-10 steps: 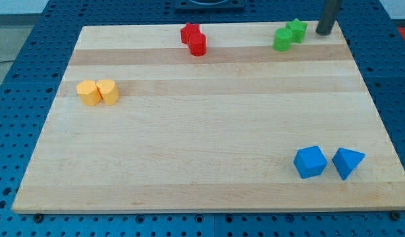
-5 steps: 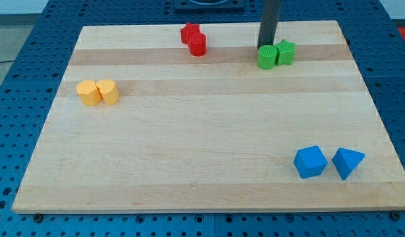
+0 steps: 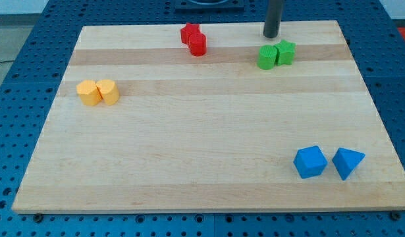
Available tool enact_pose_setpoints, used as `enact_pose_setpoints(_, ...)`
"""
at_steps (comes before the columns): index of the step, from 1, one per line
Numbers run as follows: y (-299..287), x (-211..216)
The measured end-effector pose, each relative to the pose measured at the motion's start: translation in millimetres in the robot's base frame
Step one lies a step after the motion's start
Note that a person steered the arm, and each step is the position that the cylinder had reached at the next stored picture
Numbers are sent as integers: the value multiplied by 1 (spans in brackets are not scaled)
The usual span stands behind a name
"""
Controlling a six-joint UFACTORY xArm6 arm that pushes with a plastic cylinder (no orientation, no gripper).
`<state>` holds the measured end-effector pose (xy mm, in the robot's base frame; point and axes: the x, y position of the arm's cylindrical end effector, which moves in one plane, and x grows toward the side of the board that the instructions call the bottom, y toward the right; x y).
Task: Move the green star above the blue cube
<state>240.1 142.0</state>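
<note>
The green star (image 3: 286, 52) lies near the view's top right, touching a green cylinder (image 3: 267, 56) on its left. The blue cube (image 3: 310, 161) sits at the bottom right, with a blue triangular block (image 3: 348, 162) just to its right. My tip (image 3: 271, 35) stands on the board just above the two green blocks, a short gap from them, touching neither.
Two red blocks (image 3: 194, 39) sit together at the top middle. Two yellow blocks (image 3: 97, 92) sit together at the left. The wooden board (image 3: 189, 131) is ringed by a blue perforated table.
My tip swept from the board's top right to the green blocks, pushing them left and down a little, then backed away toward the view's top. The other blocks have not moved.
</note>
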Motion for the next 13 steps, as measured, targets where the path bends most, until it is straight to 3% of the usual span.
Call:
enact_pose_setpoints(3, 4, 94)
enact_pose_setpoints(6, 21, 116)
enact_pose_setpoints(8, 36, 99)
enact_pose_setpoints(10, 1, 151)
enact_pose_setpoints(11, -1, 151)
enact_pose_setpoints(12, 6, 119)
enact_pose_setpoints(13, 50, 127)
